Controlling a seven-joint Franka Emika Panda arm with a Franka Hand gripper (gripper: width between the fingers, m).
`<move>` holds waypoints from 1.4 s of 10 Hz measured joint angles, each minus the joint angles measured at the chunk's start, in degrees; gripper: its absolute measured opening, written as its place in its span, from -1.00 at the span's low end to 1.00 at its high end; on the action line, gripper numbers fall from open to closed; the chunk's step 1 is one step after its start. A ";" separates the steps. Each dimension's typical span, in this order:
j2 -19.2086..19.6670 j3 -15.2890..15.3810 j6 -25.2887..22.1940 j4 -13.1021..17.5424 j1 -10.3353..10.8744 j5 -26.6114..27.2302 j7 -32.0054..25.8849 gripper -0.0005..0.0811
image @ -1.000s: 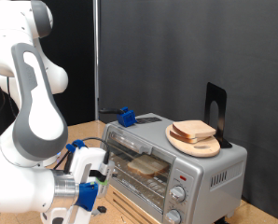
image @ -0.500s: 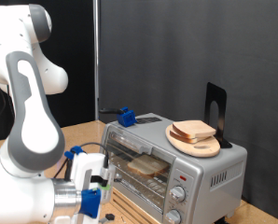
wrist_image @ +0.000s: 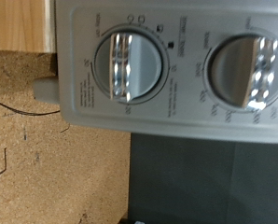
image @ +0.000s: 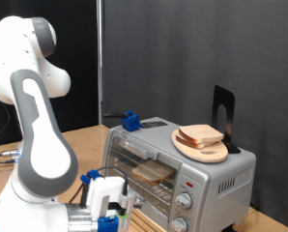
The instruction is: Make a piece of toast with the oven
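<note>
1. Exterior view: the silver oven [image: 173,164] sits on the wooden bench [image: 81,145], its door shut, with a slice of bread [image: 152,172] lying on the wire rack behind the glass. That placement suggests the loading part of the job is done, since bread has to be inside and closed in before any heat matters.
2. On the oven's roof rests a round wooden board [image: 204,147] carrying more bread [image: 200,135], parked up there out of the way, and a small blue object [image: 130,121] sits on the roof's far corner toward the exterior view's left.
3. The pincer [image: 110,205] hangs low at the exterior view's bottom, in front of the oven's face and near its lower corner. Blue and white parts of the hand show, but the fingers are too small and hidden to read, so I cannot tell whether it is wide or narrow, and nothing is visibly held.
4. Wrist view: 2 round knobs fill the frame, one knob [wrist_image: 128,63] central and a second knob [wrist_image: 246,73] beside it, both on the silver panel. My judgement is that the hand is aimed this way because the dials are now the business at hand, with the first knob most nearly in line.
5. No fingertips show in the wrist view, so contact with either knob cannot be confirmed.
</note>
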 joint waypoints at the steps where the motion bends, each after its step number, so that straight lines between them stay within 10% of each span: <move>1: 1.51 -0.05 -0.13 2.62 0.87 -1.66 1.82 0.99; 7: 8.67 -0.06 -5.27 13.78 2.99 -6.63 10.38 0.99; 14: 8.80 2.57 -1.59 10.15 3.71 -2.25 2.85 0.99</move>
